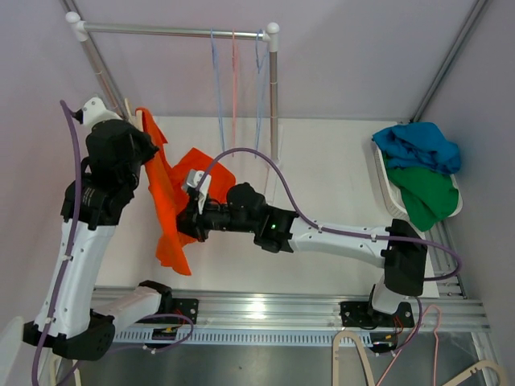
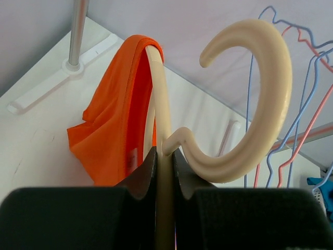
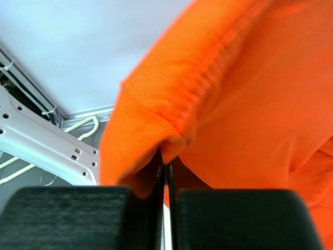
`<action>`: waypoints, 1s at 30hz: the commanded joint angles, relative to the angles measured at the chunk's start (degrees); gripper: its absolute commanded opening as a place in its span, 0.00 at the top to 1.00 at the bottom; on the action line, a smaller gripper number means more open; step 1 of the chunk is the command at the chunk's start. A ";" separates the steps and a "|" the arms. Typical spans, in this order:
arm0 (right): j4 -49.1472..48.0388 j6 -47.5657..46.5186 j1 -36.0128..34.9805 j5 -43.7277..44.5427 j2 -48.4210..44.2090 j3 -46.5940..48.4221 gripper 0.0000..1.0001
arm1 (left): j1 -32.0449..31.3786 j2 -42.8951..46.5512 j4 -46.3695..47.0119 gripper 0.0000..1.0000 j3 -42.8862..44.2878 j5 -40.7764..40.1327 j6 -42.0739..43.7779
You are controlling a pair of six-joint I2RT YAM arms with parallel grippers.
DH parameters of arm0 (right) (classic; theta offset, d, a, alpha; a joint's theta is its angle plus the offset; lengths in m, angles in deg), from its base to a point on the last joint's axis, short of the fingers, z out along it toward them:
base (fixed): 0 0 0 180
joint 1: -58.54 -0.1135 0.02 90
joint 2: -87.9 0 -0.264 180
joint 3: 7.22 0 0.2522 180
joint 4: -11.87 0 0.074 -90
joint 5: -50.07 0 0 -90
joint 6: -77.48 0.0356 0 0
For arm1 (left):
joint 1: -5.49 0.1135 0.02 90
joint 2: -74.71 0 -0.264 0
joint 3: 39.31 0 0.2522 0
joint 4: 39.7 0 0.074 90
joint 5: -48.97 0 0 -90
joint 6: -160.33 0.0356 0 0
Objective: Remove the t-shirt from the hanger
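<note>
The left gripper (image 2: pixel 164 159) was clenched on the neck of the cream plastic hanger (image 2: pixel 268 83), holding it up in front of the clothes rail (image 1: pixel 173 32), near the rail's left end. The orange t-shirt (image 1: pixel 165 197) draped over one hanger arm. The right gripper (image 3: pixel 165 174), also in front of the rail, was pinched tight on a fold of the t-shirt.

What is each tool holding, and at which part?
Left tool grips the cream hanger just below its hook; right tool pinches a fold of the orange t-shirt.
</note>
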 commanded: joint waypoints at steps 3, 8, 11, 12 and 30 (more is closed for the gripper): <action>2.01 -0.82 -3.67 3.17 -4.48 -1.26 1.00 | -0.56 -3.88 6.50 0.99 2.71 -1.72 2.27; 2.09 0.22 -10.08 11.34 -13.37 -14.27 1.00 | -0.47 -9.59 8.86 0.99 6.49 -3.83 4.03; 3.67 0.57 -14.03 17.13 -16.98 -18.92 1.00 | -0.47 -11.61 9.48 0.99 9.30 -5.14 5.25; 3.85 0.84 -14.75 17.85 -17.86 -20.17 1.00 | -0.47 -12.06 9.48 0.99 10.18 -5.50 5.61; -0.89 2.51 -1.84 22.00 -6.37 -17.20 1.00 | 0.41 4.70 4.99 0.99 -0.68 22.69 -1.51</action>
